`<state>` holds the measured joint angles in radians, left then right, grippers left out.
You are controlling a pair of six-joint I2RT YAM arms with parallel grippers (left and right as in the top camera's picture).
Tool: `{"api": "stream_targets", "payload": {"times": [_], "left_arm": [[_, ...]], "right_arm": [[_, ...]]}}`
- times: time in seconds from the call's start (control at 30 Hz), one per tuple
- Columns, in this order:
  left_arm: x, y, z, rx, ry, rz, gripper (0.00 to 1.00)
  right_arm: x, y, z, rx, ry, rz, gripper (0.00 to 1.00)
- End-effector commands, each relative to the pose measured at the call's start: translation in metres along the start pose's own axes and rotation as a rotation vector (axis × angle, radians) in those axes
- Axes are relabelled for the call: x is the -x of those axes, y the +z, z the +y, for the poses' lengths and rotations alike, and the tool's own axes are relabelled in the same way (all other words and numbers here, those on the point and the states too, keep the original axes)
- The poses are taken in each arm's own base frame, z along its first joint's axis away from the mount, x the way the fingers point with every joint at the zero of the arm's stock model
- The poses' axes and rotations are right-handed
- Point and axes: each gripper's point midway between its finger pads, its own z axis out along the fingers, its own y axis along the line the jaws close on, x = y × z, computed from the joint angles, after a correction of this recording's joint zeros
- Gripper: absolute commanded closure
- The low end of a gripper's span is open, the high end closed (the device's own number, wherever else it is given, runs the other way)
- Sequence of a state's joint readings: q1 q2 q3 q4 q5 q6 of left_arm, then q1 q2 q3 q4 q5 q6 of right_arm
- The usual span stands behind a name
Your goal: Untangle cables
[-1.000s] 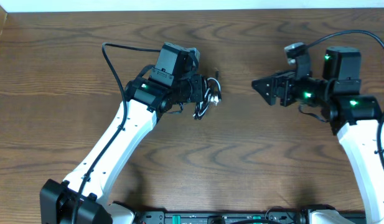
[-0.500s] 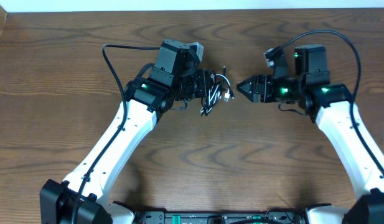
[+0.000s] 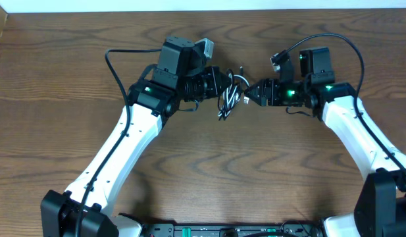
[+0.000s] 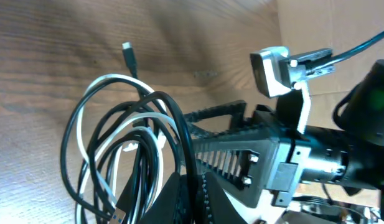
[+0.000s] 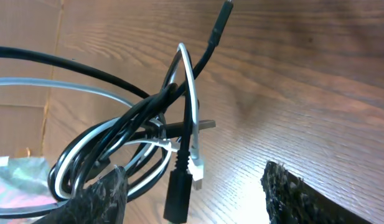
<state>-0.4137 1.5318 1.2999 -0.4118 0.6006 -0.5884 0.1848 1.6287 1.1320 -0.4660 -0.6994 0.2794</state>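
On my left wrist feed the left pincer [image 4: 185,198] sits nearest, clamped shut on the tangled bundle [image 3: 229,99] of two thin cables. The glossy black cable [image 4: 181,134] and the slim white cable [image 5: 192,106] loop out of it together, wound through one another, with one small black plug end [image 4: 128,55] sticking free. Just past the loops is the right pincer [image 3: 254,93], its ribbed black fingers [image 4: 226,112] spread apart. On its own feed a white plug tip [image 5: 196,169] and a chunky black connector [image 5: 177,191] hang between them, and I cannot tell whether either touches. From overhead, the bundle sits between both pincers over the far-middle of the brown wood-grain desk [image 3: 71,151].
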Motion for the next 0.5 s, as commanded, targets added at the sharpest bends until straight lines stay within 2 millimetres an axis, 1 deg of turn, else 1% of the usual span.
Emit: {"api": "stream_targets", "payload": {"times": [0.0, 0.13, 0.27, 0.33, 0.37, 0.47], "left_arm": [[0.002, -0.003, -0.009, -0.037, -0.019, 0.005, 0.93], [0.002, -0.003, -0.009, -0.037, -0.019, 0.005, 0.93], [0.002, -0.003, -0.009, -0.037, -0.032, 0.006, 0.93], [0.002, -0.003, -0.009, -0.038, -0.037, 0.005, 0.92], [0.003, -0.003, -0.009, -0.039, -0.037, 0.004, 0.93], [0.003, -0.003, -0.009, -0.039, -0.04, 0.004, 0.93]], "right_arm": [[0.005, -0.001, 0.018, 0.074, -0.024, -0.004, 0.31], [0.011, -0.002, 0.025, 0.114, 0.003, -0.019, 0.3], [0.012, -0.002, 0.026, 0.116, 0.027, -0.02, 0.36], [0.011, 0.0, 0.022, 0.101, 0.034, -0.017, 0.38], [0.011, 0.001, 0.018, 0.085, 0.04, -0.017, 0.4], [0.008, 0.008, 0.002, 0.025, 0.067, -0.007, 0.43]]}}
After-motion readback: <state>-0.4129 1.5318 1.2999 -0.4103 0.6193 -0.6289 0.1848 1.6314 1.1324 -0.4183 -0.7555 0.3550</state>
